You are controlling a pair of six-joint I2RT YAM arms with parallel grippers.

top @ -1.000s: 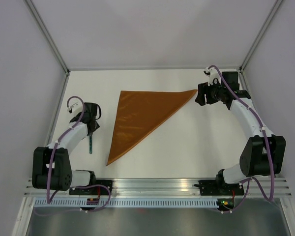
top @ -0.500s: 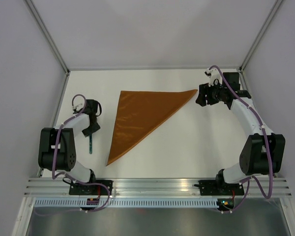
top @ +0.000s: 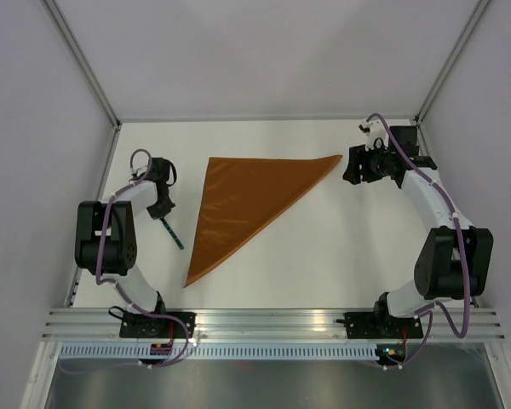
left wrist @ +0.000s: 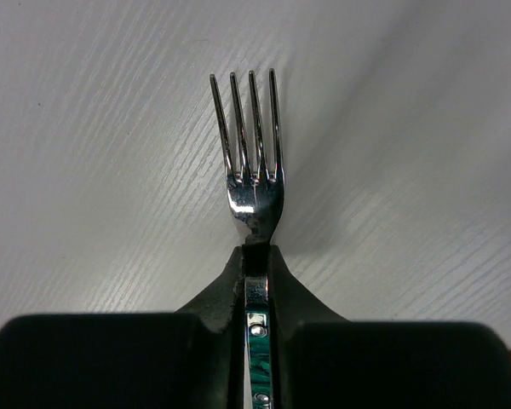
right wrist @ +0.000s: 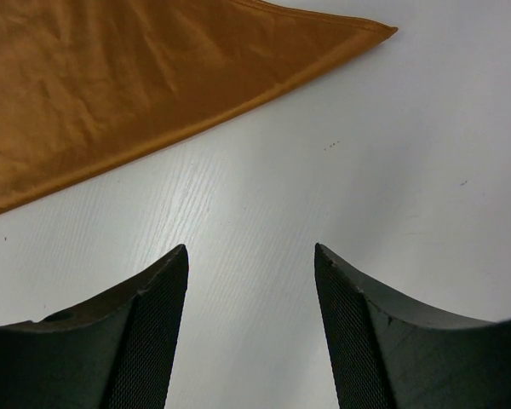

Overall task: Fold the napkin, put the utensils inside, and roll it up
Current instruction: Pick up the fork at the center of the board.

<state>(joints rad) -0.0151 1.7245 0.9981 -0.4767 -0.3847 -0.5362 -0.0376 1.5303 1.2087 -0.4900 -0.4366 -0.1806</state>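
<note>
The rust-brown napkin (top: 243, 200) lies folded into a triangle mid-table, one tip pointing right and a long tip toward the near edge. My left gripper (top: 163, 210) is to its left, shut on a fork (left wrist: 255, 183) at the neck. The tines stick out past the fingertips, just over the table. The fork's teal handle (top: 175, 235) slants toward the napkin. My right gripper (top: 351, 167) hovers open beside the napkin's right tip (right wrist: 370, 30), nothing between its fingers (right wrist: 157, 290). In the left wrist view, the left gripper (left wrist: 255, 256) clamps the fork from both sides.
The white table (top: 324, 247) is boxed in by pale walls with metal corner posts at the back. A metal rail (top: 272, 324) with both arm bases runs along the near edge.
My left gripper has closed on the fork and shifted slightly toward the far side. The fork's handle has swung from pointing straight at the near edge to slanting right. The right arm has barely moved.
</note>
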